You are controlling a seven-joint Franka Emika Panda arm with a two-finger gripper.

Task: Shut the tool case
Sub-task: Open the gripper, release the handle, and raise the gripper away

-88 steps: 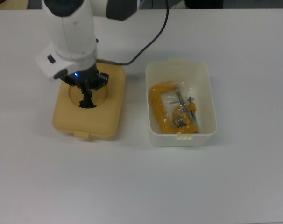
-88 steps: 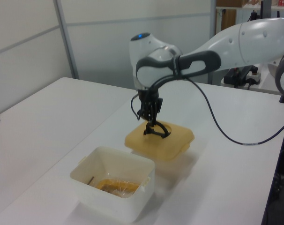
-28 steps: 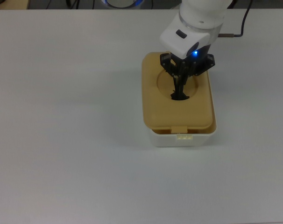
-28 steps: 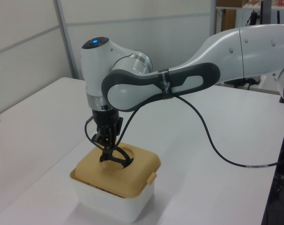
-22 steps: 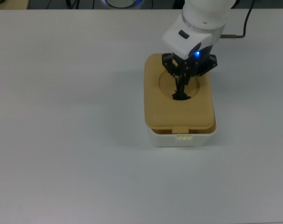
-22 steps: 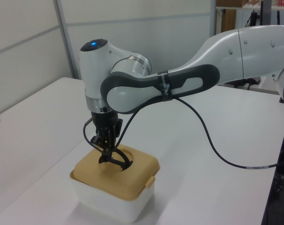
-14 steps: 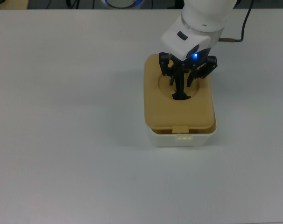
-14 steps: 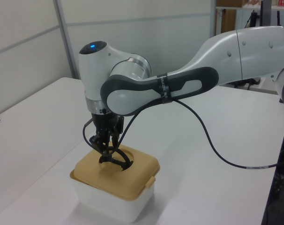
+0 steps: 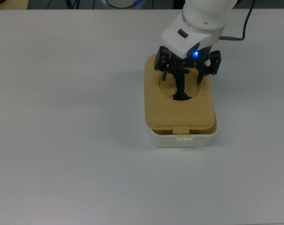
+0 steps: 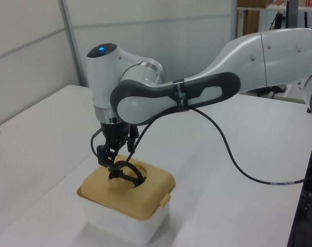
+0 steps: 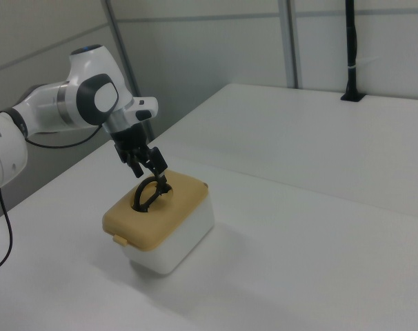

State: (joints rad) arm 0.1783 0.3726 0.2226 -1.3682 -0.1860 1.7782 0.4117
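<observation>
The tool case stands closed: its tan lid [image 9: 179, 112] lies on the white box [image 9: 184, 140], with the lid's front tab over the box's latch tab. The lid's black handle [image 9: 181, 89] stands up from its round recess. My gripper [image 9: 182, 76] hovers just above the lid, open, with one finger on each side of the handle and apart from it. The left view shows the gripper [image 10: 115, 154] over the lid [image 10: 127, 191] and box [image 10: 120, 224]. The right view shows the gripper [image 11: 149, 170], the handle [image 11: 148, 193] and the lid [image 11: 154, 217].
The case sits on a white table [image 9: 76, 140]. A black cable [image 10: 238, 164] hangs in a loop from the arm. A black post [image 11: 350, 55] stands at the table's far edge in the right view.
The gripper carried the lid by its handle from the top view's left onto the white box. In the last half second the fingers opened and let the handle go.
</observation>
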